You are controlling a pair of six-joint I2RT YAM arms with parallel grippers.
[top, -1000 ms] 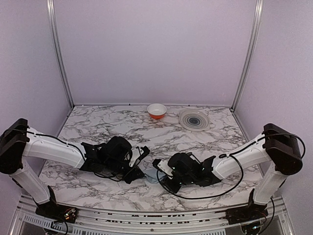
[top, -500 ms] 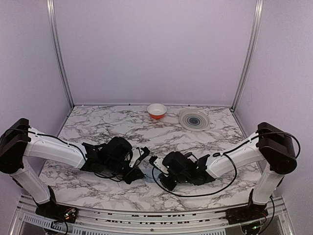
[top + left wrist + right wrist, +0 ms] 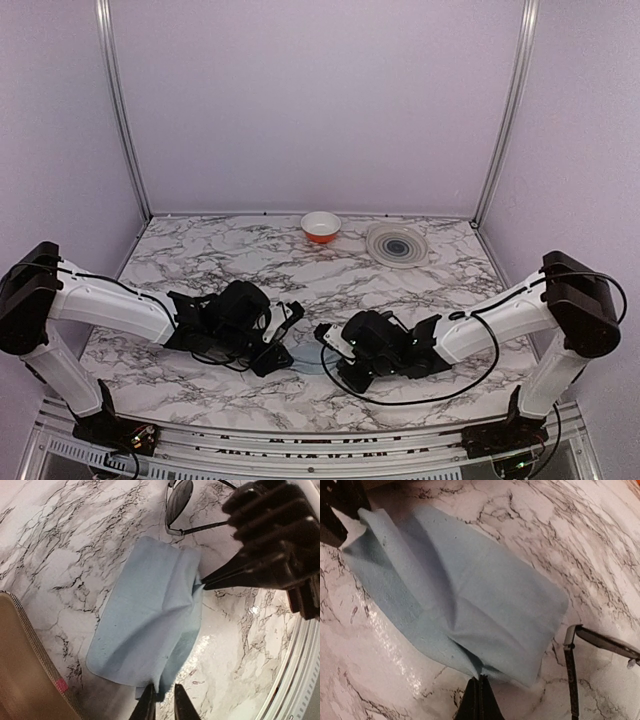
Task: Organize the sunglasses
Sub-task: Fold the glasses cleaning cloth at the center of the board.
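Left end effector [image 3: 284,352] beside blue cloth [image 3: 306,360]

The cloth [image 3: 308,362] lies on the tabletop [image 3: 200,250] close to the near edge, about midway along it. The left gripper [image 3: 164,702] is at the cloth's left end and the right gripper [image 3: 479,692] at its right end, facing each other across it. The case [image 3: 25,670] lies just beside the cloth on its far left side. The sunglasses [image 3: 179,502] lie just off its far right corner, so the cloth sits between the two. The bowl [image 3: 320,226] and, to its right, the plate [image 3: 397,244] stand at the far edge, well apart from the rest.
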